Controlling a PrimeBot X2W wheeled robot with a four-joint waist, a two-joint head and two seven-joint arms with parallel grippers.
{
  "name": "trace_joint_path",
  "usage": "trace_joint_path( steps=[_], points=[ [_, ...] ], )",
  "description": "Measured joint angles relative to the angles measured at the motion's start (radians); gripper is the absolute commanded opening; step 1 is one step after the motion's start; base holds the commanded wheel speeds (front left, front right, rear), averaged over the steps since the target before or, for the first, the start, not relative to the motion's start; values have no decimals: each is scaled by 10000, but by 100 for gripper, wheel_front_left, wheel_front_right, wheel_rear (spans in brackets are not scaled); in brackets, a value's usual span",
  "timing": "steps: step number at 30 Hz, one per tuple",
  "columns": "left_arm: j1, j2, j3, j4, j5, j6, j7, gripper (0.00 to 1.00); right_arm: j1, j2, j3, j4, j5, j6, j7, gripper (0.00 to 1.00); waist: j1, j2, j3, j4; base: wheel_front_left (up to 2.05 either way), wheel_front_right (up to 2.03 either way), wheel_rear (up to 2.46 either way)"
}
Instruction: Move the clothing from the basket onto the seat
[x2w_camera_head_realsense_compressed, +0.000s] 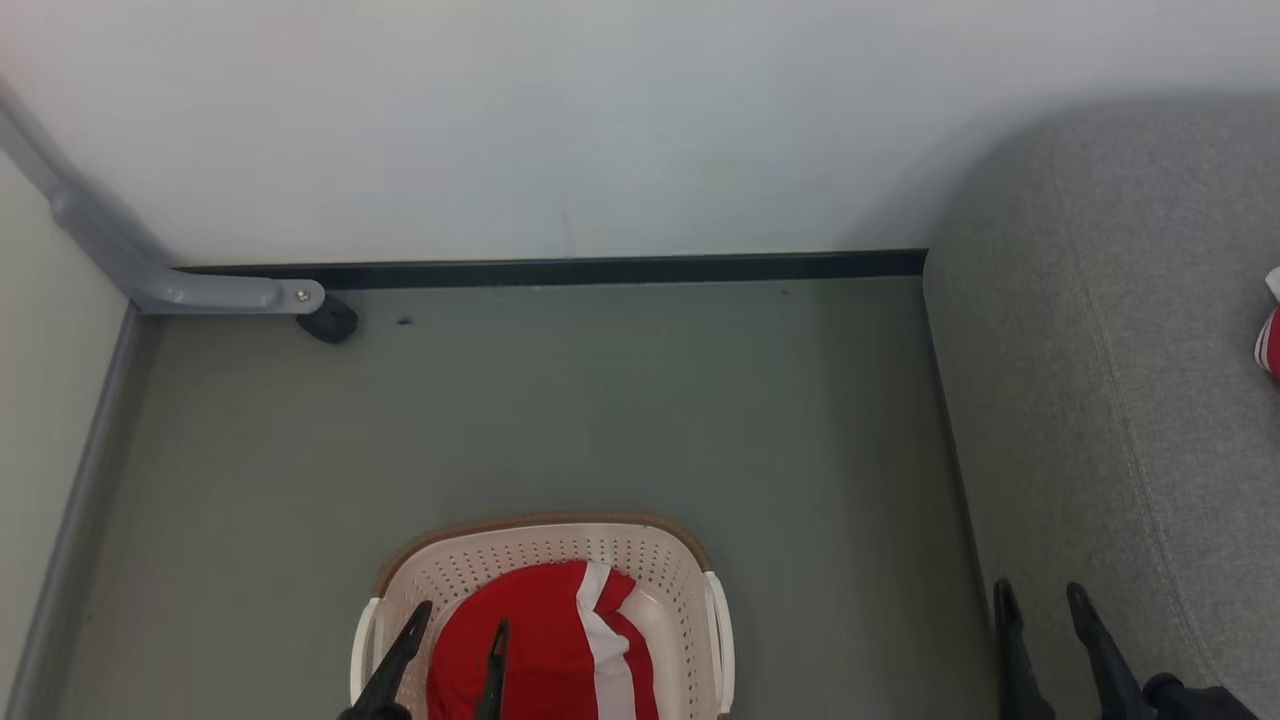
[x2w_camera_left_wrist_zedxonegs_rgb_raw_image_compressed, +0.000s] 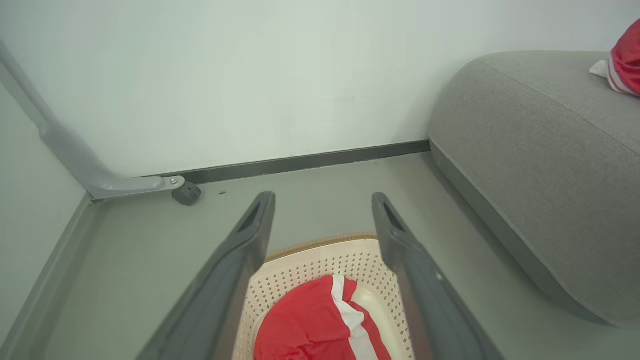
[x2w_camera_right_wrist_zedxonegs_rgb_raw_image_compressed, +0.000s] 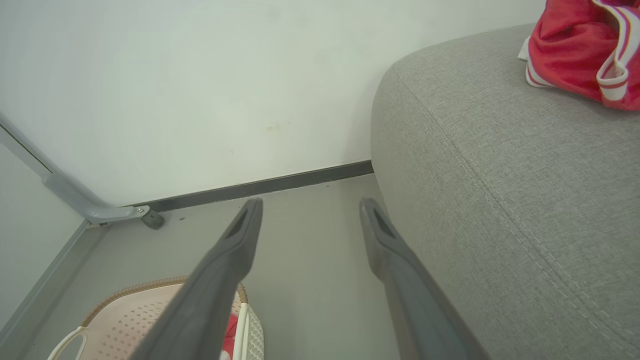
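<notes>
Clothing (x2w_camera_head_realsense_compressed: 548, 645) under left end effector (x2w_camera_head_realsense_compressed: 461, 615)

Left end effector (x2w_camera_head_realsense_compressed: 463, 615), right end effector (x2w_camera_head_realsense_compressed: 1039, 588) — tapered dark-grey fingers (x2w_camera_left_wrist_zedxonegs_rgb_raw_image_compressed: 235, 270), slotted tips.

A cream-white perforated basket (x2w_camera_head_realsense_compressed: 470, 575) with a brown braided rim stands on the floor at the bottom centre of the head view. In it lies a crumpled red garment (x2w_camera_head_realsense_compressed: 530, 640) crossed by a white stripe. The grey woven seat (x2w_camera_head_realsense_compressed: 1100, 380) occupies the right side, apart from the basket. A second red garment (x2w_camera_right_wrist_zedxonegs_rgb_raw_image_compressed: 570, 55) with striped trim lies bunched on it, at the upper right of the right wrist view.
</notes>
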Motion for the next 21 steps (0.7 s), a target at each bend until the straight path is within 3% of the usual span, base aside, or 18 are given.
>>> trace_joint_path(
  steps=[21],
  points=[
    [-3673, 955, -453, 3622, 886, -529, 662, 100, -990, 6, 46, -1018, -418, -73, -2, 100, 0, 1, 3264, -921, 0, 0, 0]
  ],
)
